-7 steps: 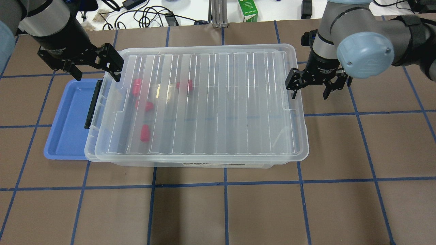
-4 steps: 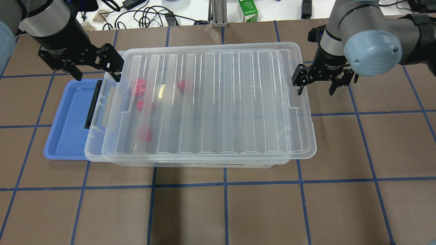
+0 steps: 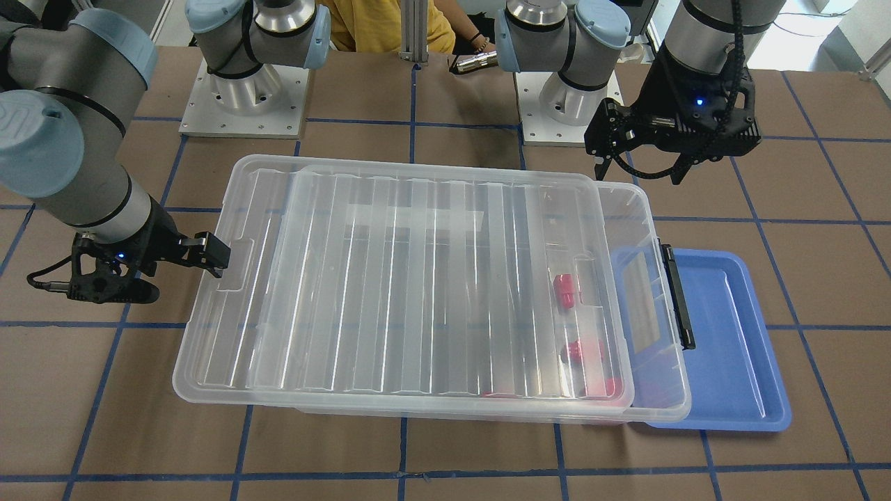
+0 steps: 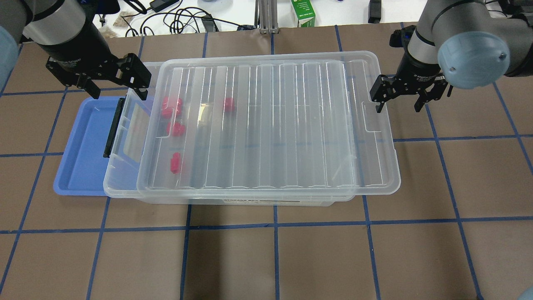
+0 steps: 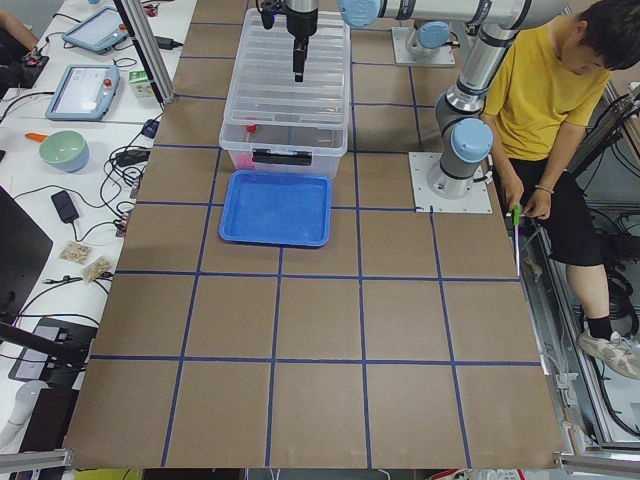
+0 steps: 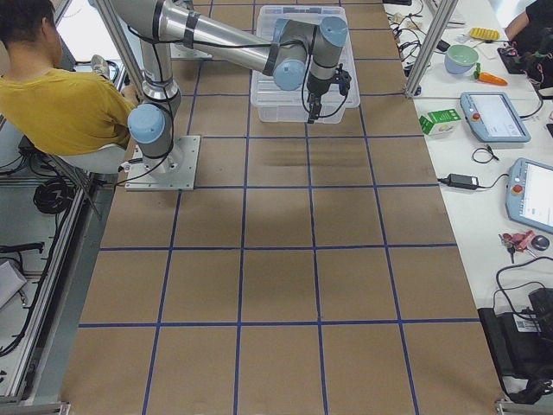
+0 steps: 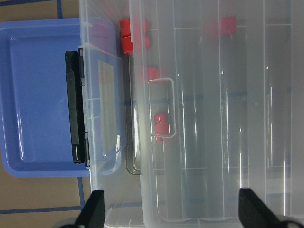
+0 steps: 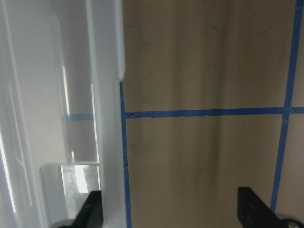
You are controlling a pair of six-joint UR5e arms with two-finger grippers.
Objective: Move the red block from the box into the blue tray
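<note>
Front view: 1 box (image 3: 644, 209), ribbed lid (image 3: 418, 278) offset. Inside at the latch end lies a red block (image 3: 565, 289); at least 3 show.
Overhead: 4 red patches under the lid. 1 blue tray (image 4: 79, 141) touches the box. Left gripper (image 4: 119, 95) is spread, and right gripper (image 4: 397, 108) is spread at the lid's edge.

We see the gripper (image 8: 173, 216) with jaws spread wide: one fingertip (image 8: 92, 211) sits at the rim of the clear lid (image 8: 107, 95), the other over brown table (image 8: 199, 57). A blue tape line (image 8: 199, 113) runs from that rim to a crossing line.
</note>
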